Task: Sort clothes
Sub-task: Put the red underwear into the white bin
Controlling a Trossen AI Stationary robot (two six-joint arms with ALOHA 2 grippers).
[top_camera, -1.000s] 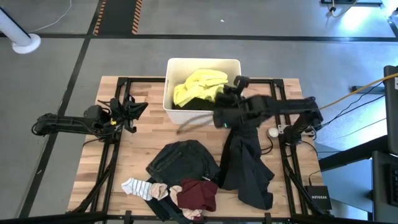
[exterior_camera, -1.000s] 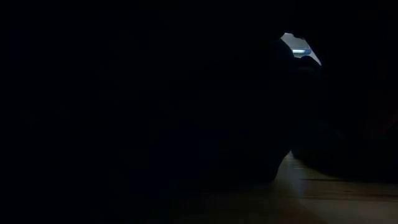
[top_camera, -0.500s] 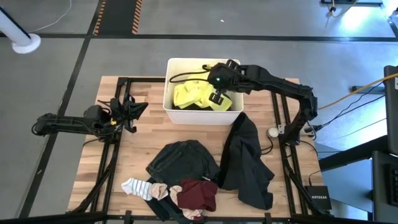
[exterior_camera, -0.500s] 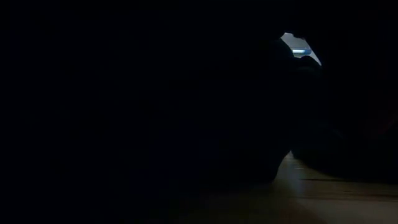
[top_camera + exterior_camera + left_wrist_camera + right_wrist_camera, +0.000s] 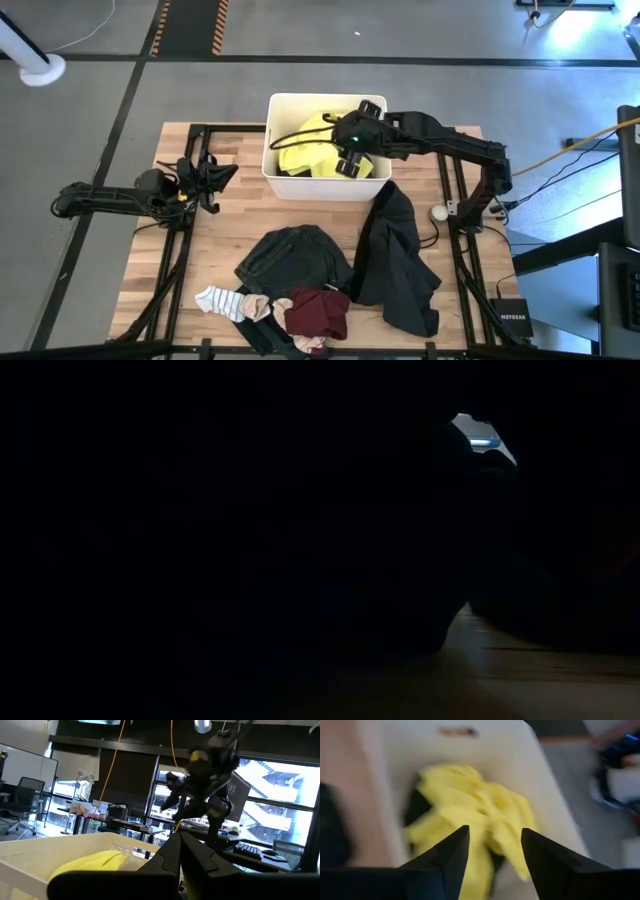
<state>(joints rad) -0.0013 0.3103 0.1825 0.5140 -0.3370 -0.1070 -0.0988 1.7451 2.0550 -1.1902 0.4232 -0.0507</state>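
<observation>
Looking down from the high view, I see nearest the front edge the striped socks (image 5: pixel 218 300), a pink piece (image 5: pixel 262 306) and the maroon garment (image 5: pixel 318 312) bunched together, with the dark grey denim (image 5: pixel 292 258) just behind them and the black garment (image 5: pixel 395 260) draped to their right, its upper end reaching the white bin's (image 5: pixel 283 185) front wall. Farther back, my right gripper (image 5: pixel 346 160) hovers over the bin with its fingers (image 5: pixel 445 855) spread apart and empty; the yellow garment (image 5: pixel 470 815) lies directly beneath it inside the bin. My left gripper (image 5: pixel 218 172) waits at the table's left side, and its fingers are closed.
</observation>
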